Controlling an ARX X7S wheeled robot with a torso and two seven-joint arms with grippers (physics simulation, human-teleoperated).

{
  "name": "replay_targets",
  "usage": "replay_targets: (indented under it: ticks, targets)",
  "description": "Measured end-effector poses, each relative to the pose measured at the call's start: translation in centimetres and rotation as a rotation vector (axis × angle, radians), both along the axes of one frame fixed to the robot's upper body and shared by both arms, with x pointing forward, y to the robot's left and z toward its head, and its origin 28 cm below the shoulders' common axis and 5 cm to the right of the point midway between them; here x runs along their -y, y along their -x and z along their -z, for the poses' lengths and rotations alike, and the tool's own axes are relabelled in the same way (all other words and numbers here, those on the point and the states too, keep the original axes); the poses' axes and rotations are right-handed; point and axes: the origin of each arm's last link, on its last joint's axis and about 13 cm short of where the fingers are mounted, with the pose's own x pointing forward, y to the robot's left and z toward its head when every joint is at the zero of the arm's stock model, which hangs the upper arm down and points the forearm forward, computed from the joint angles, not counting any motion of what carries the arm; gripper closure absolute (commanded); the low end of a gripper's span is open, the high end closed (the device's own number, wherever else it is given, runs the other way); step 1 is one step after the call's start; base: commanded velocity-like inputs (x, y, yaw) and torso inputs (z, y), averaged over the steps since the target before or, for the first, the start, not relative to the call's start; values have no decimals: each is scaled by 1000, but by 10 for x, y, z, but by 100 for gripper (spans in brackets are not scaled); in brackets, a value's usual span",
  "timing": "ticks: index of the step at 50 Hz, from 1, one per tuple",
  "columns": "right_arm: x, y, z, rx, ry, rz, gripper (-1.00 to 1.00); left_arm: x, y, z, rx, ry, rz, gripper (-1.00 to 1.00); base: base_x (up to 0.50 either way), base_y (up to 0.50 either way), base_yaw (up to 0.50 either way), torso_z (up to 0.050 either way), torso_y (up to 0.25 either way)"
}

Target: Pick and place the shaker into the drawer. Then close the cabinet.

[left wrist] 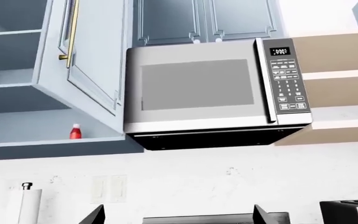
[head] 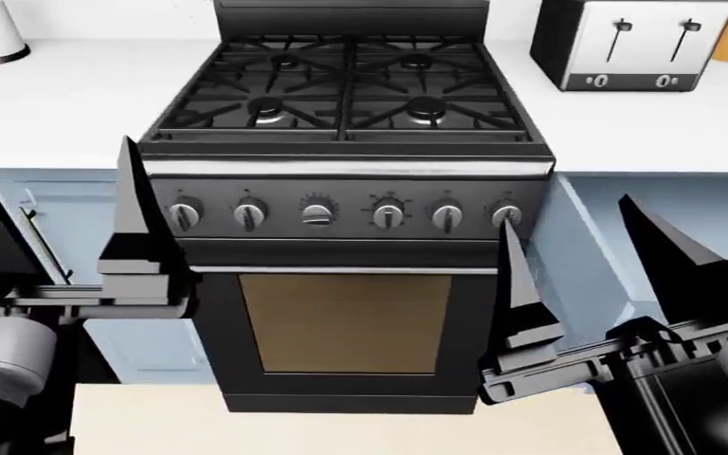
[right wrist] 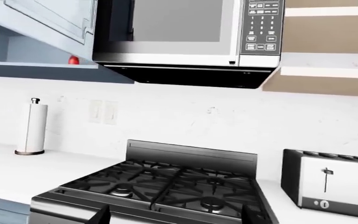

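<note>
A small red shaker with a white cap stands on the bottom shelf of the open upper cabinet, left of the microwave. It also shows in the right wrist view. The pale blue drawer appears pulled out to the right of the stove, below the counter, partly hidden by my right gripper. My left gripper is open and empty, low in front of the stove's left side; its fingertips show wide apart. My right gripper is open and empty in front of the stove's right side; its fingertips also show wide apart.
A black gas stove fills the middle, with a microwave above it. A toaster stands on the counter at the right and a paper towel holder at the left. The cabinet door with a gold handle swings out beside the microwave. Wooden shelves hang at the right.
</note>
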Motion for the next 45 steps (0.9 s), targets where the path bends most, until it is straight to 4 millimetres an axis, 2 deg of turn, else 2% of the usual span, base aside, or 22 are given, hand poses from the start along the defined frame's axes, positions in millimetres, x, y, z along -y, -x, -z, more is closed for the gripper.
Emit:
replay_targets:
  ticks: [45]
  targets:
    - [-1, 0, 0, 6, 15, 5, -100, 2, 1, 1, -5, -13, 14, -100, 4, 500, 0, 0, 0]
